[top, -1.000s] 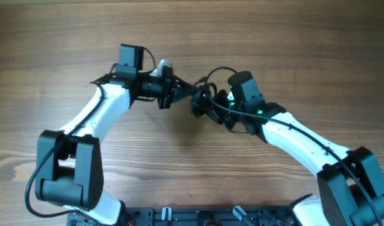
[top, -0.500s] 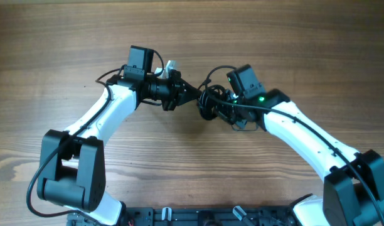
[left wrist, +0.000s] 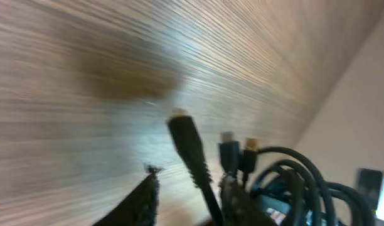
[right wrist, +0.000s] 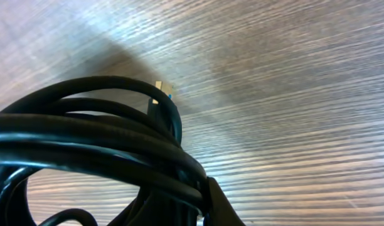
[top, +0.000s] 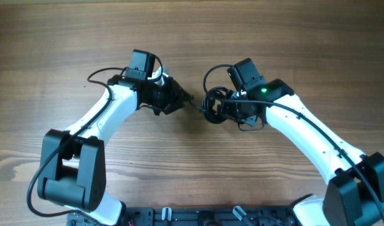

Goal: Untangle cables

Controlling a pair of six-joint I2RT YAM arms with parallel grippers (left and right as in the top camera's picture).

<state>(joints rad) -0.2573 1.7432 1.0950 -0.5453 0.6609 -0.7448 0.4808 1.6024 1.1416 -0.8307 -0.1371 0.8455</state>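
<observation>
Where the tangle sits: thin black cables, coiled in a tight bunch with small metal-tipped plugs, lie mid-way across the brown wood-grain table, between the two arms; lifted or resting, I cannot tell.
Right gripper: clenched on the bunch, with loops filling its wrist view.
Left gripper: just beside the bunch, jaws parted. One plug-ended strand runs loose between the fingers, with a gap showing on one side.
Step, by my read: left lines up to take a single strand.
Risk one: closing on two strands at once, so the pull cinches the knot tighter.
Risk two: the strand slips sideways out of the gap.
Risk three: right's clamp pins the loops, so nothing slides free.
</observation>
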